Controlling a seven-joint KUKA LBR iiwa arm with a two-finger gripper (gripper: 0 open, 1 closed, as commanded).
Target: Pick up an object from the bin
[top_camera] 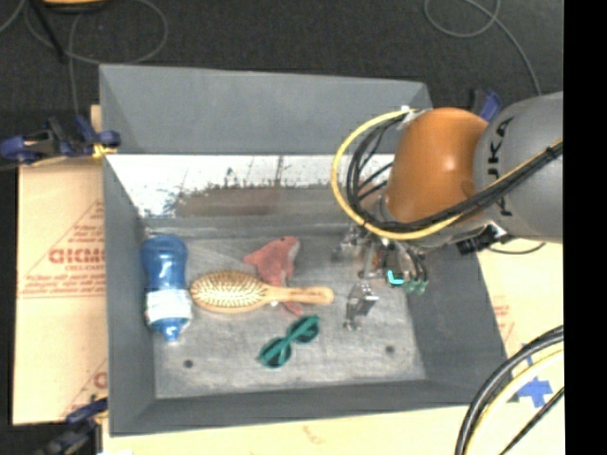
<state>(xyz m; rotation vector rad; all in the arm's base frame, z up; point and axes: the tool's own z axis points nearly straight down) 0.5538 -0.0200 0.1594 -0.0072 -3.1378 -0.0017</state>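
Observation:
My gripper [354, 276] hangs low over the right part of the bin floor, open, with bare floor between its fingers. Just to its left ends the handle of a wooden hairbrush [248, 294], which lies across the middle of the bin with its bristles up. A pink-red crumpled piece [274, 259] rests behind the brush handle. Green sunglasses [288, 340] lie in front of the handle, left of and nearer than the gripper.
A blue bottle [166, 284] with a white label lies along the bin's left wall. The arm and its orange cover with looped cables hang over the bin's right rear corner.

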